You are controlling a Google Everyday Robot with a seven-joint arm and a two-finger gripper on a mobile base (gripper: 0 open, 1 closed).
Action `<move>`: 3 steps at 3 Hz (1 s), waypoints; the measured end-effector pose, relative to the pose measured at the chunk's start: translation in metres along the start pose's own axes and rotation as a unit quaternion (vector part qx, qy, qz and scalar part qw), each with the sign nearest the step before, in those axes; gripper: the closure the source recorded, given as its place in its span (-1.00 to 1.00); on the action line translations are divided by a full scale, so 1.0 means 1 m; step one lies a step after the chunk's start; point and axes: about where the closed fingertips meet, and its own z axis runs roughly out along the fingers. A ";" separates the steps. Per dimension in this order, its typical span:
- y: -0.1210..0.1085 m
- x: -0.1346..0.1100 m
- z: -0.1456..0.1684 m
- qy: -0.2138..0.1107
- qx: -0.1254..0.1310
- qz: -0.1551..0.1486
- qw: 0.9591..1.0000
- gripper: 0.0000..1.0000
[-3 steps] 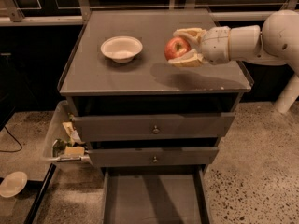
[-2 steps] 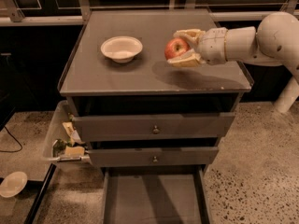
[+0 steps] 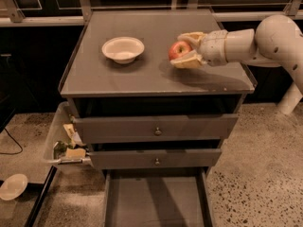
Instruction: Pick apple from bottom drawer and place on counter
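One apple (image 3: 178, 50), red and roundish with no clear long axis and its stem end not discernible, is clamped between the two fingers of the gripper (image 3: 184, 50) over the right-hand part of the counter (image 3: 118, 79), one finger above it and one below; contact with the surface cannot be judged. Reaching in roughly level from the right, the arm (image 3: 246, 44) points its fingers left toward the white bowl (image 3: 123, 49), which stands apart from the apple. Below the two knobbed drawers (image 3: 156, 126), the bottom drawer (image 3: 154, 202) is pulled out.
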 end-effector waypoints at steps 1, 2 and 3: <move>-0.004 0.020 0.004 0.002 -0.002 0.033 0.999 1.00; -0.006 0.033 0.008 0.003 -0.003 0.049 0.999 0.62; -0.006 0.034 0.008 0.003 -0.003 0.049 0.999 0.16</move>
